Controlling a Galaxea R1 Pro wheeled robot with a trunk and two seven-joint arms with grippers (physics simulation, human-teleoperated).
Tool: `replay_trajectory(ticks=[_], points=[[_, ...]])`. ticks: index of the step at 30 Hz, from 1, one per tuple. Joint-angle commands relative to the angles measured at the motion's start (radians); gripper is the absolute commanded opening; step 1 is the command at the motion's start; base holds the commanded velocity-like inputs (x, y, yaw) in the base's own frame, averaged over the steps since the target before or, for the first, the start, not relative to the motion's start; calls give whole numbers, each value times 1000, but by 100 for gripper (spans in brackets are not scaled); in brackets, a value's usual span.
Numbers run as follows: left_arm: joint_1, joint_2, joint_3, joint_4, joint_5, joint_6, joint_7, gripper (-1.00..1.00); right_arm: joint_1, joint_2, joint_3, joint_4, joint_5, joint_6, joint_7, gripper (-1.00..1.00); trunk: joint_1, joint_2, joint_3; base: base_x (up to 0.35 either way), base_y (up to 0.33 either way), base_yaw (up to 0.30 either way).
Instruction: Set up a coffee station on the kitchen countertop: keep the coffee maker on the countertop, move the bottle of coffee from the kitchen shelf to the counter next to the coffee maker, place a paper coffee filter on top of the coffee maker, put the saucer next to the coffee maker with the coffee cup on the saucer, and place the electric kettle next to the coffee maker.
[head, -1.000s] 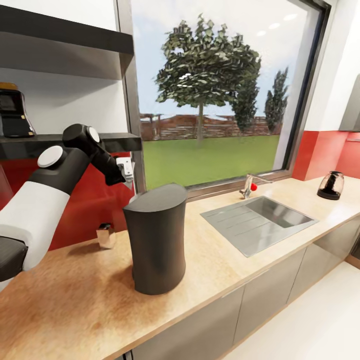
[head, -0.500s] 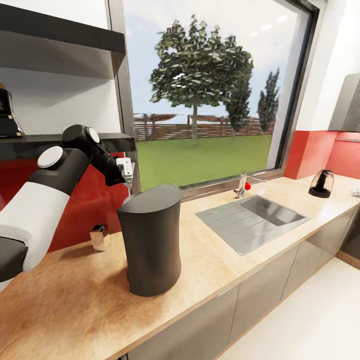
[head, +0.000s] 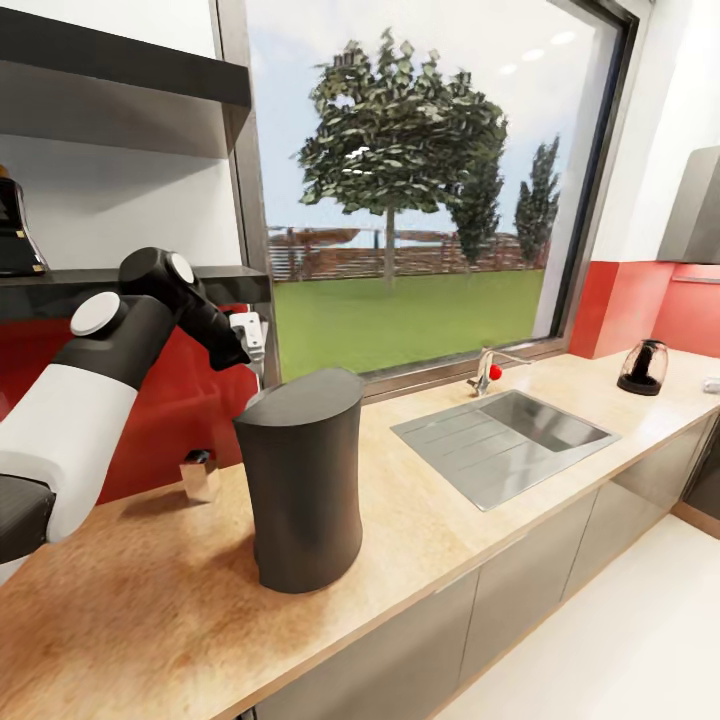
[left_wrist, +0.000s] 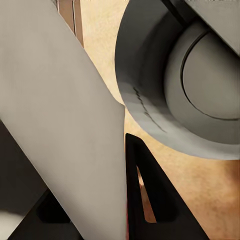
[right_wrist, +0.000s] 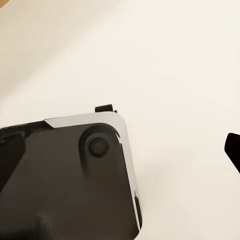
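A: Where is everything sitting, taking the tall dark grey, near-cylindrical coffee maker (head: 300, 480) as the landmark?

B: It is standing on the light tan speckled tabletop (head: 450, 520). The rounded, dark see-through electric kettle (head: 642, 367) is sitting well apart from it, past the steel sink (head: 505, 435). A small shiny metallic block (head: 200, 474) is resting just beside it, towards the red wall.

A: And the left pincer (head: 250, 335)?

B: It is hovering above the coffee maker's flat top, below the thin glossy dark grey shelf (head: 120, 285). It looks to be pinching a pale flat sheet (left_wrist: 60, 125), perhaps the paper filter, though I cannot tell for sure.

A: Which step?

B: Probably placing the filter. The next move is calling for lowering it onto the top.
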Motion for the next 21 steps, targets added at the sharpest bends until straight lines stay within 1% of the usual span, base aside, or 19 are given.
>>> replay_trajectory(ticks=[1,8,13,21], points=[[0,1,-1,-1,-4,9,-5,-100,0,0,-3,1,-5,-3,1,100,0,-1,0,0,0,0],[2,-2,8,0,-1,9,-5,-100,0,0,-3,1,-5,-3,1,100,0,-1,0,0,0,0],[5,-9,7,1,0,10,-5,-100,0,0,-3,1,-5,-3,0,100,0,-1,0,0,0,0],[6,-11,7,5,0,11,-5,-100,0,0,-3,1,-5,-3,0,100,0,-1,0,0,0,0]])
